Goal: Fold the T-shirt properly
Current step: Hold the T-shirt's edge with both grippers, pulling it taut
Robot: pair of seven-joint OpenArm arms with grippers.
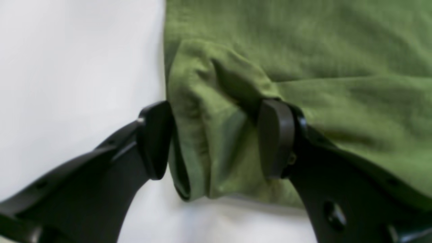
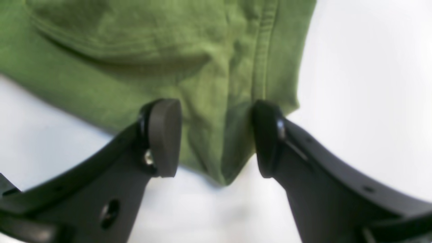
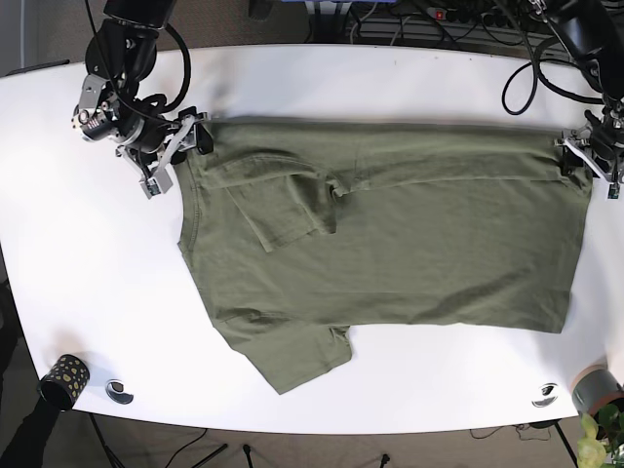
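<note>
White tabletop [image 3: 88,292] carries everything, and the olive-green T-shirt [image 3: 409,244] lies spread flat across its middle, with its length running side to side in the base view. One sleeve [image 3: 283,200] is folded inward over the shirt's body, while the other sleeve [image 3: 288,356] sticks out from the shirt's near edge toward the front of the tabletop.

At the shirt's far corner on that view's right sits the left gripper [image 1: 216,138]; its jaws stand apart, one on each side of a bunched fold of the shirt [image 1: 303,67], not pressed together on the cloth. At the shirt's far corner on that view's left sits the right gripper [image 2: 216,138]; its jaws are likewise spread wide, straddling a corner of the shirt [image 2: 189,60] beside a stitched seam, with cloth between them but not pinched.

Off the shirt's near edge, by the front rim of the tabletop, stand a dark speckled cup [image 3: 62,378] and a small disc [image 3: 119,391] on one side, and a similar disc [image 3: 544,395] on the other.
</note>
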